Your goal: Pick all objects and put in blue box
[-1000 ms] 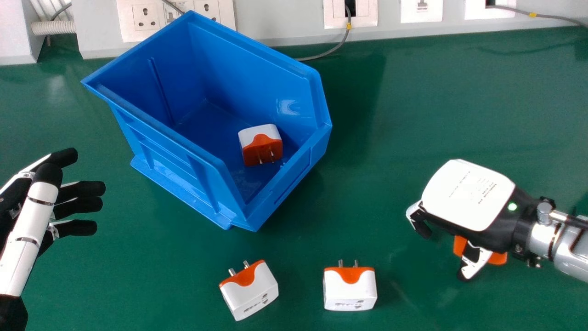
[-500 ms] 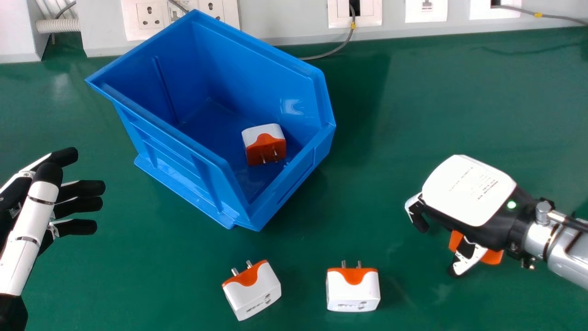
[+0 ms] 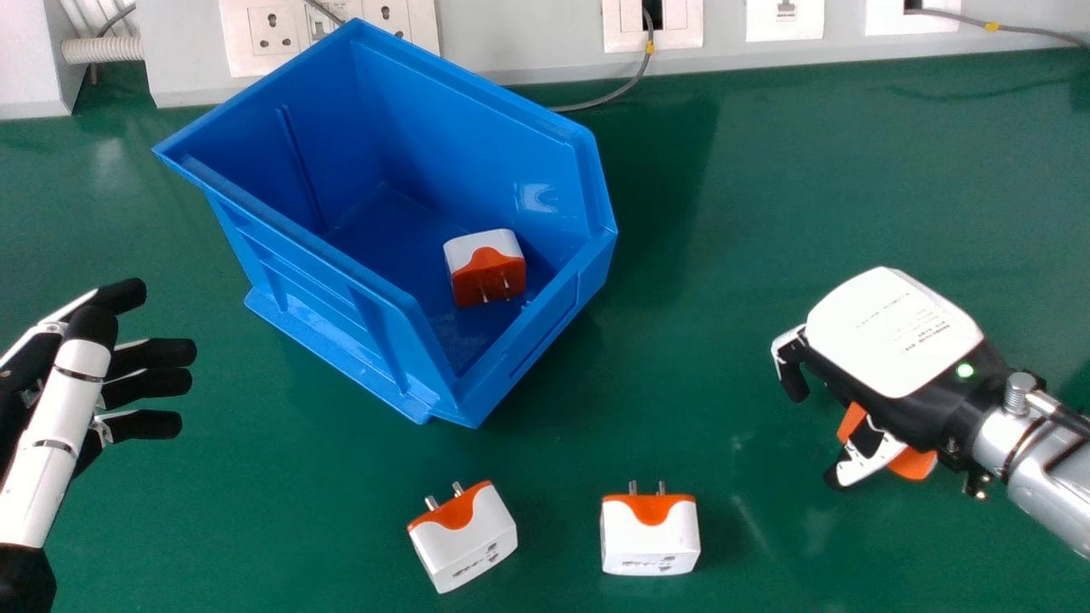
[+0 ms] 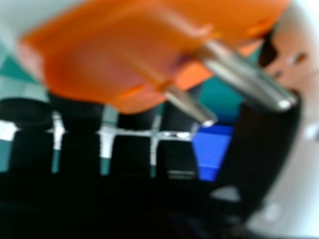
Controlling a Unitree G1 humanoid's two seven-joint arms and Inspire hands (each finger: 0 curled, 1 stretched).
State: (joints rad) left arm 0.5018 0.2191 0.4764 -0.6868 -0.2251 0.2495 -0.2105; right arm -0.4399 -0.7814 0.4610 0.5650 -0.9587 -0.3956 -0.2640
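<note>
My right hand [image 3: 894, 332] is closed palm-down round an orange-and-white plastic plug adapter [image 3: 913, 464] — thumb across it, presumably against slipping en route to the blue plastic box [image 3: 341, 319] — one boxed adapter [image 3: 487, 268], two loose adapters [image 3: 464, 538] [image 3: 651, 538] on green table [image 3: 724, 358], left hand [image 3: 51, 443] open.

Table [image 3: 792, 170]: green, a little shiny
Wall panel [image 3: 524, 51]: pale, along the table's far edge
Socket plate [image 3: 237, 38]: white, on this panel
Cables [image 3: 606, 100]: grey, two with yellow band
Ribbed hose [image 3: 102, 50]: whitish, far left
</note>
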